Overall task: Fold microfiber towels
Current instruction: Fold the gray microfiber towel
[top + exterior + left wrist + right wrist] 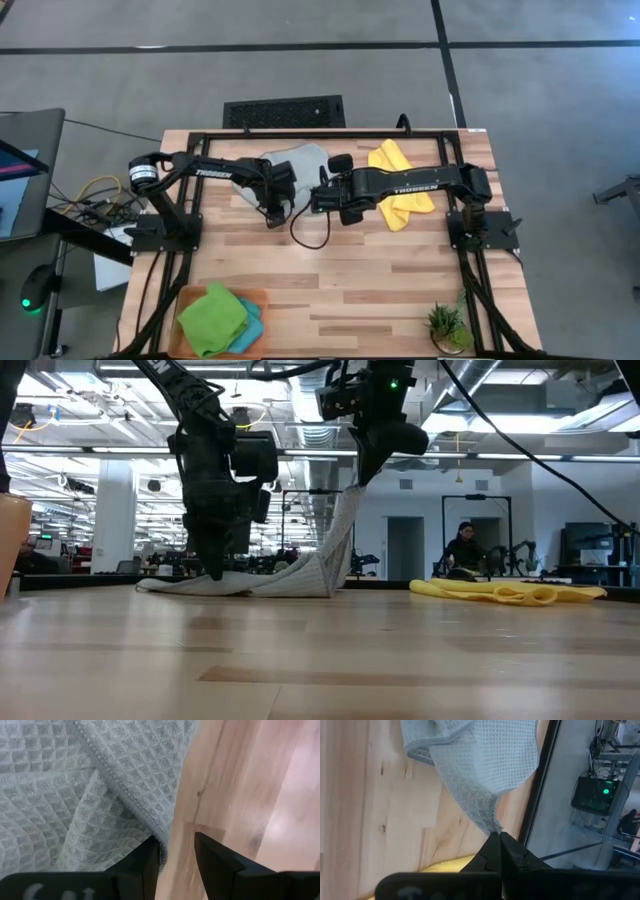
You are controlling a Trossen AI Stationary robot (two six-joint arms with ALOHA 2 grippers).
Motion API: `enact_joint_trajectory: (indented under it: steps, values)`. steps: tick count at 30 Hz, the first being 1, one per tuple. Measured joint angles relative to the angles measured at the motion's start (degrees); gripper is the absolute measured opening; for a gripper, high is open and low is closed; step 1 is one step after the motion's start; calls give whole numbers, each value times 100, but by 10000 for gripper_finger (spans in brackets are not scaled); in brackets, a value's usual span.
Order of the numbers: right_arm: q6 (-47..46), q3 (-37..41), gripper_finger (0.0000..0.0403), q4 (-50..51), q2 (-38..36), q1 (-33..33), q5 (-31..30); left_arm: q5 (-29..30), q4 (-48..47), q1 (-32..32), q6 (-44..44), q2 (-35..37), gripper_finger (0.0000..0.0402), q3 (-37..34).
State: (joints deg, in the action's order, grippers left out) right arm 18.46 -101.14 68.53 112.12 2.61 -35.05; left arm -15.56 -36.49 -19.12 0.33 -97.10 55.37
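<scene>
The light grey towel (290,165) lies bunched at the table's far middle, with one corner drawn up. My right gripper (362,478) is shut on that corner, above the table; it also shows in the high view (318,197). My left gripper (177,857) is open and low at the towel's near hemmed edge (131,805), one finger over the cloth and one over bare wood (215,572). The yellow towel (395,185) lies rumpled under my right arm. The green towel (212,315) lies on the teal towel (250,328) on the orange tray (262,296). My left gripper stands with one finger (150,862) at the grey towel's hemmed edge; I cannot tell whether it touches the cloth. My right gripper pinches a corner of the grey towel (494,826) between its two fingertips, from above. The cloth runs taut from the fingers down to the table (335,550), and the rest of the towel lies on the wood.
A small potted plant (446,326) stands at the near right corner. The orange tray sits at the near left. Bare wood (350,290) spans the table's near middle. A black frame rail (542,795) runs along the table's far edge.
</scene>
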Motion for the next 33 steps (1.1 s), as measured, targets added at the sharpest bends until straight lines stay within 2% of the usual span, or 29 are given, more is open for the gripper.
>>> enact_joint_trajectory:
  steps: [6,12,15,19,22,27,33]
  values:
    - [0,0,8,-22,0,-96,3,803,334,176,159,-48,114,0]
    - [0,0,8,-30,0,-125,7,947,548,260,363,-129,108,1]
    - [0,0,8,-24,0,-125,11,1173,551,349,506,-146,80,2]
    - [2,-2,8,14,1,-125,12,1350,579,438,611,-138,17,2]
    - [0,-2,8,155,2,-159,-136,1357,563,460,613,-88,7,2]
    - [-210,-6,8,567,-63,-247,-591,1552,317,458,611,320,2,2]
    - [-951,-7,8,1106,-210,-548,-582,1993,-88,453,606,1215,1,2]
